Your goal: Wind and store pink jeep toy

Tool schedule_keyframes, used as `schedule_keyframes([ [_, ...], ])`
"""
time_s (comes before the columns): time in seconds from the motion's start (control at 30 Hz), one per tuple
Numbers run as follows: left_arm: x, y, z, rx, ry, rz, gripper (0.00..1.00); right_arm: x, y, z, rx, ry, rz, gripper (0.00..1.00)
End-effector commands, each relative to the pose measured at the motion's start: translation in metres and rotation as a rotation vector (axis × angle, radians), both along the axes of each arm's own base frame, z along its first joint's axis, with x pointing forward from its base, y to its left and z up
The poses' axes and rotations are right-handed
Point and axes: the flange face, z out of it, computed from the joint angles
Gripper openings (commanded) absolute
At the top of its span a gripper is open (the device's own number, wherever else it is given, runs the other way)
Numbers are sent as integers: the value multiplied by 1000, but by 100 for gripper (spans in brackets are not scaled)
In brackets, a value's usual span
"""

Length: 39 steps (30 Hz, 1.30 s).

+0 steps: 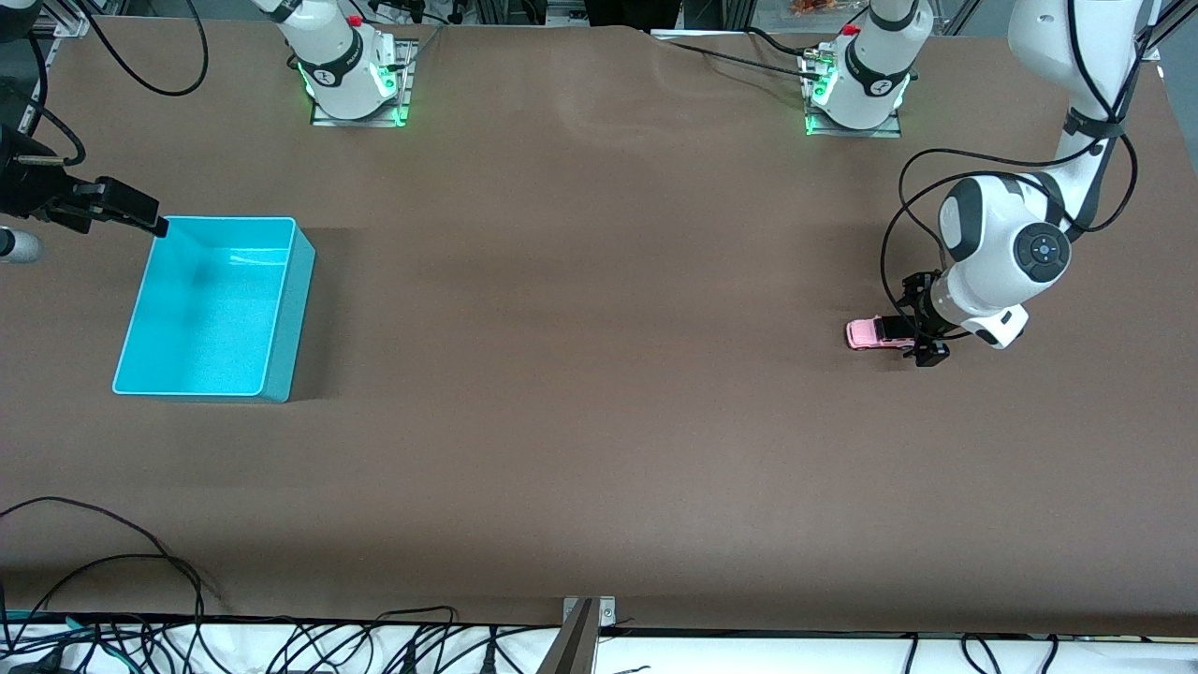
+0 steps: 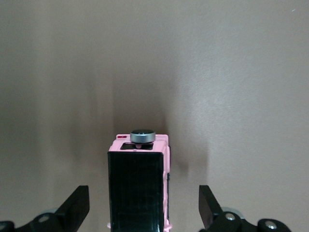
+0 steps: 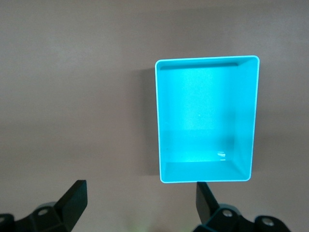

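The pink jeep toy [image 1: 866,334] [image 2: 140,188], pink with a black roof, stands on the brown table toward the left arm's end. My left gripper [image 1: 914,326] [image 2: 144,203] is low over its rear part and open. One finger stands on each side of the roof, with a gap on both sides and no contact. A grey round disc [image 2: 143,136] sits on the jeep's end. My right gripper [image 1: 140,213] [image 3: 141,198] hangs open and empty above the table by a corner of the cyan bin [image 1: 290,318] [image 3: 158,121].
The bin sits toward the right arm's end and holds nothing. Both arm bases [image 1: 356,84] [image 1: 856,89] stand along the table's edge farthest from the front camera. Cables [image 1: 112,562] and a metal bracket [image 1: 585,622] lie along the nearest edge.
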Motion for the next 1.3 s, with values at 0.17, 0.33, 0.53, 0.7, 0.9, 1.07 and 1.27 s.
schedule_keyframes([
  [0.17, -7, -20, -15, -12, 8, -14, 84, 1, 0, 7, 0, -7, -3, 100],
  [0.33, -7, -16, -14, -12, 6, -6, 46, 1, -1, 7, 0, -7, -4, 100],
  [0.53, -7, -17, -13, -12, 5, -8, 15, 1, 0, 7, 0, -7, -3, 100],
  [0.7, -2, -23, -3, -11, -8, -1, 13, 1, 0, 7, -1, -5, -3, 100],
  [0.9, 1, -44, 20, -18, -31, 2, 13, 1, 0, 8, -1, -7, -3, 100],
  [1.07, -2, -78, 21, -16, -31, 7, 13, 1, 0, 7, -2, -6, -4, 100],
  [1.27, -8, -106, 15, -13, -21, -5, 13, 1, 0, 7, -2, -6, -4, 100],
])
